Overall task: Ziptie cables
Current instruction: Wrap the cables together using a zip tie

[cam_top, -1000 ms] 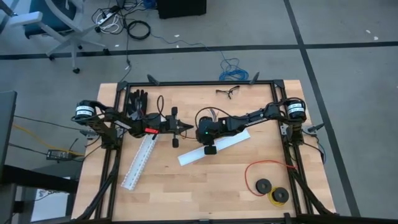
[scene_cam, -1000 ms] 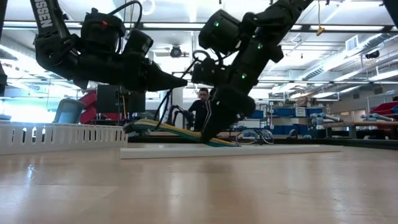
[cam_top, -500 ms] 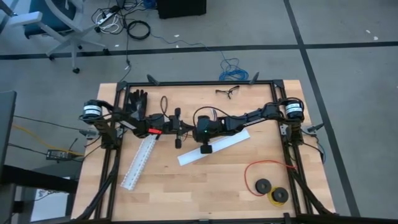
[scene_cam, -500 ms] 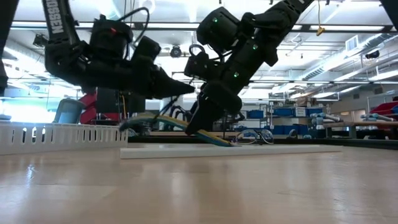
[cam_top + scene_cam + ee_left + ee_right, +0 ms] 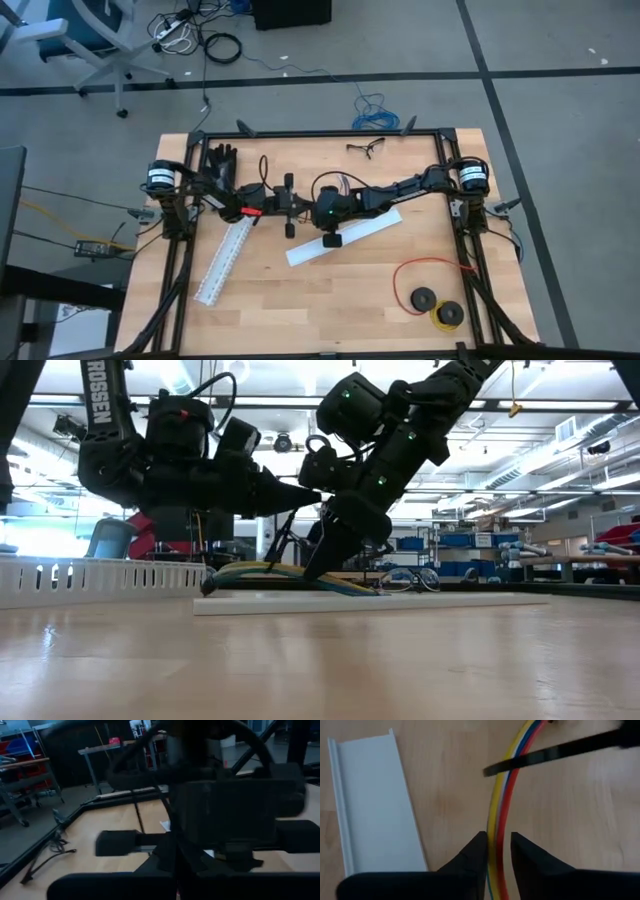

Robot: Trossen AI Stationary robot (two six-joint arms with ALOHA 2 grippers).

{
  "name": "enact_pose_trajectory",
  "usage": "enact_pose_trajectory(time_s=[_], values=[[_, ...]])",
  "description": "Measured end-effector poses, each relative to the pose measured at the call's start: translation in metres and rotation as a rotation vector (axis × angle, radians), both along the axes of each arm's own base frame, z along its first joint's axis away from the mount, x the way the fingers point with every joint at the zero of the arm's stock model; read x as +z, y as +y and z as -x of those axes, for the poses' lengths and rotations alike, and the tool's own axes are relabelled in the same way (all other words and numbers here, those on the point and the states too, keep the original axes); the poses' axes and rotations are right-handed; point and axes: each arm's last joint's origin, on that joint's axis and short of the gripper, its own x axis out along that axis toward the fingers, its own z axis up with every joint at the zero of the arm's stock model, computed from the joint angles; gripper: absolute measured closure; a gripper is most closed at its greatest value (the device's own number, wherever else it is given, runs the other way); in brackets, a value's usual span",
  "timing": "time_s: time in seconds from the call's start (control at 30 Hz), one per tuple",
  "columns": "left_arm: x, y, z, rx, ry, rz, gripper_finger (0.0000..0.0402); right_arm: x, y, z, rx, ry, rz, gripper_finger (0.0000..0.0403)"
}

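Tabletop [image 5: 320, 660] foreground is bare; white channel [image 5: 370, 602] lies flat just behind it, and the cables [image 5: 270, 572] sit right beyond that, near the middle of the tabletop.

Right end effector [image 5: 497, 851] straddles the cables [image 5: 502, 810], fingers close on either side. You look to be pinching the bundle, but contact isn't clear, so I cannot tell if it's truly gripped.

Left end effector [image 5: 300, 495] is clenched, tip just above the cables and almost touching the right one. Black ziptie [image 5: 555, 752] crosses the bundle further along, apparently coming from the left side.

Step in hand, as I read it: getting the ziptie around the bundle. Keep the right arm steady and the wires bunched tight, lift them slightly off the tabletop so the strap can pass under, and feed slowly.

Long axis of the cables runs straight out ahead of the right fingers, curving gently at the far end. From the low view they arch shallowly along the tabletop, left to right.
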Motion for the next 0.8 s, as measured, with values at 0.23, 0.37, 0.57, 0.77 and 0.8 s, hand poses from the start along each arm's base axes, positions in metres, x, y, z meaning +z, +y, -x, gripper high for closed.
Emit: enact_pose_trajectory(time_s=[0.23,0.37,0.57,0.77,0.8], values=[[-0.017,0.000,-0.002,-0.005,0.018,0.020,0.0398,0.001,-0.002,0.004,-0.028,0.036,-0.022,0.0290],[-0.021,0.000,-0.001,-0.006,0.026,0.024,0.0399,0.013,-0.002,0.012,-0.061,0.065,-0.049,0.0278],[-0.021,0.000,-0.001,-0.006,0.024,0.020,0.0399,0.031,-0.002,0.022,-0.115,0.070,-0.079,0.0277],[-0.021,0.000,-0.001,-0.008,0.028,0.024,0.0399,0.040,0.003,0.038,-0.212,0.156,-0.039,0.0288],[-0.021,0.000,-0.001,-0.008,0.028,0.024,0.0399,0.041,0.006,0.041,-0.227,0.177,-0.025,0.0290]])
